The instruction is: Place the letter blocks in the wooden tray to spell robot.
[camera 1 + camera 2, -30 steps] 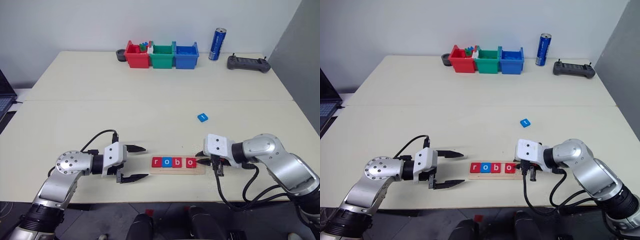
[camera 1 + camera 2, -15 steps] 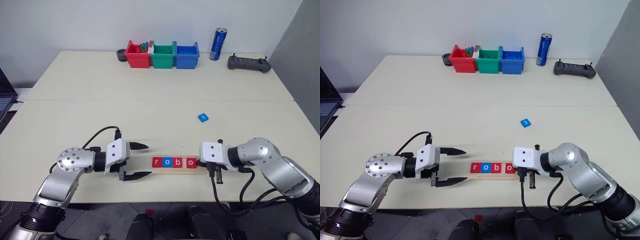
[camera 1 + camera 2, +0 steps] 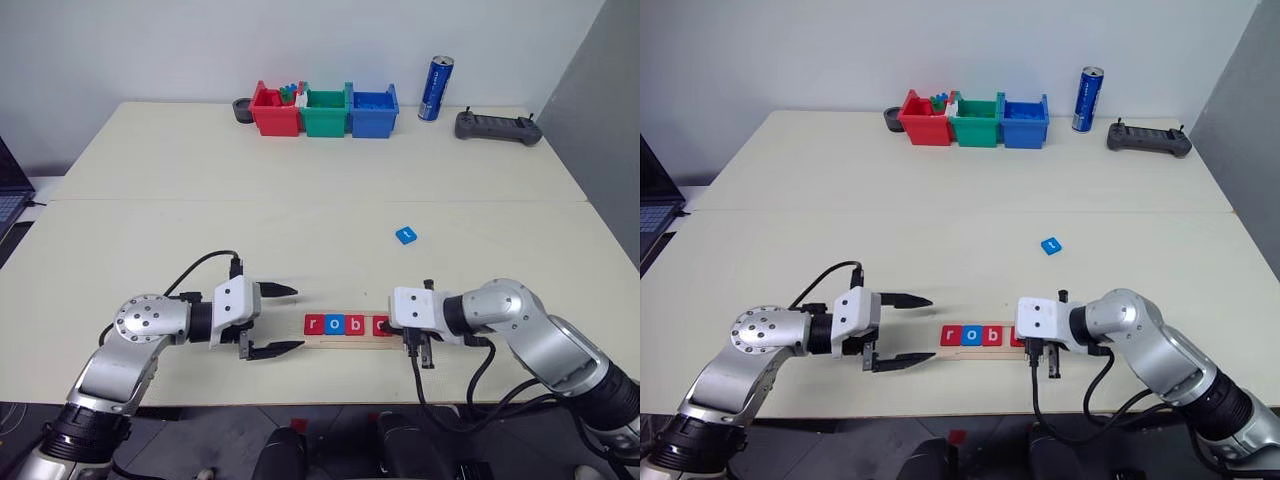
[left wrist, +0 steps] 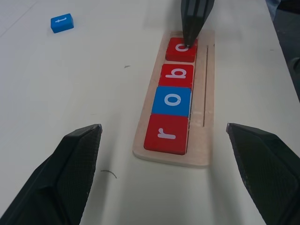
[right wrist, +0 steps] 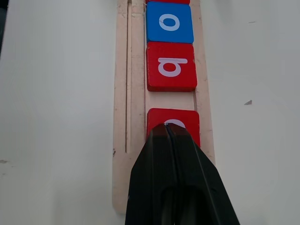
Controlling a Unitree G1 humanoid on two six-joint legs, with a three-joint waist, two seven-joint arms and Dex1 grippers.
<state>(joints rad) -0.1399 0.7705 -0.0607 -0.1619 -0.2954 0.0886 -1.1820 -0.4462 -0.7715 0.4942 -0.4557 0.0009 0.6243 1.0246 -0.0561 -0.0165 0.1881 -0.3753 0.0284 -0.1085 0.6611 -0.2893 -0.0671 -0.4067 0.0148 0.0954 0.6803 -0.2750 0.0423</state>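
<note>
The wooden tray [image 3: 352, 342] lies near the table's front edge. Four letter blocks sit in it: a red r [image 4: 167, 134], a blue o [image 4: 172, 100], a red b [image 4: 177, 74] and a red o [image 5: 186, 121]. A small gap separates the b from the last o. My right gripper [image 5: 166, 127] is shut, its tip resting on that last red o at the tray's right end. A blue letter block [image 3: 405, 235] lies loose on the table behind the tray. My left gripper [image 3: 285, 320] stands open just left of the tray, holding nothing.
Red [image 3: 273, 112], green [image 3: 325, 112] and blue [image 3: 372, 112] bins stand at the back with a dark round object [image 3: 241, 108] beside them. A blue can [image 3: 434, 88] and a black controller [image 3: 497, 127] sit at the back right. A laptop [image 3: 8, 190] pokes in at the left.
My right gripper has slid left and slightly down along the tray until its shut tip covers the last red o. The left gripper has stayed put and open.
</note>
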